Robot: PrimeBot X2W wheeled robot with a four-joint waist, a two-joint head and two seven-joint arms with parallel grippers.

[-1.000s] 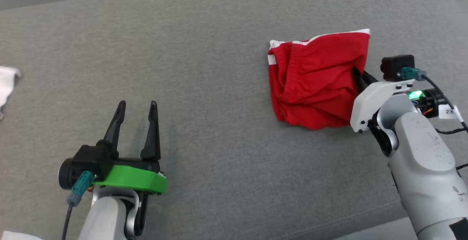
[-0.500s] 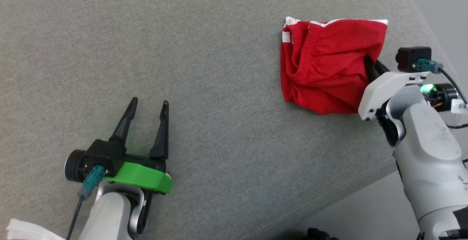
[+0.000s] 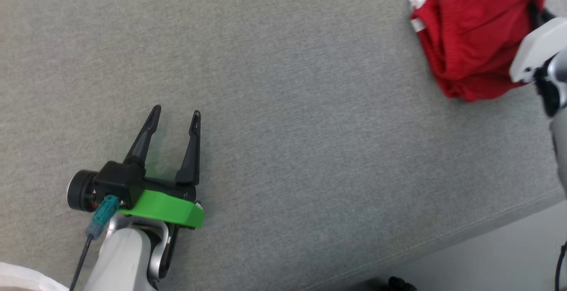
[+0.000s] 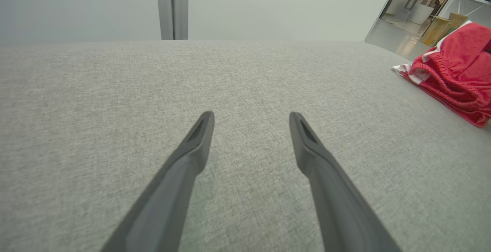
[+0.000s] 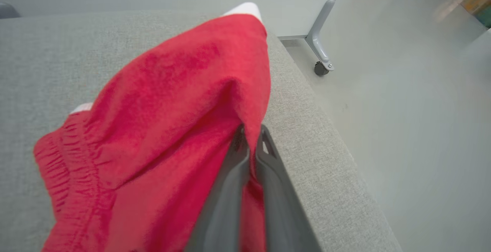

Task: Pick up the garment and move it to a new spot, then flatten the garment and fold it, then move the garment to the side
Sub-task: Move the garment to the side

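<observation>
Clearly the coming move turns on the right arm. The crumpled red cloth garment [image 3: 474, 38], with white trim and a gathered elastic waistband, sits at the upper right of the head view, and the right gripper [image 5: 251, 137] is clenched on it. In the right wrist view the two dark fingers meet near the frame's centre with a fold of red cloth pinched between their tips, and the rest of the garment drapes away to the lower left of that frame.

The left gripper [image 3: 176, 113] hovers at the lower left of the head view. Its fingers are spread and hold nothing, and it is well apart from the garment, so the right arm is by far the nearer.

The bundle's long axis appears to run from the white-trimmed corner down toward the right gripper's pale housing. Its lower part seems to rest on the grey fabric surface [image 3: 288, 105].

The head view hides the pinch behind cloth, while the right wrist view lays it bare. That view also shows the surface's edge just beside the garment, with pale floor [image 5: 402, 110] and a wheeled metal leg [image 5: 320, 48] beyond. The left wrist view shows the waistband side facing the free gripper.
</observation>
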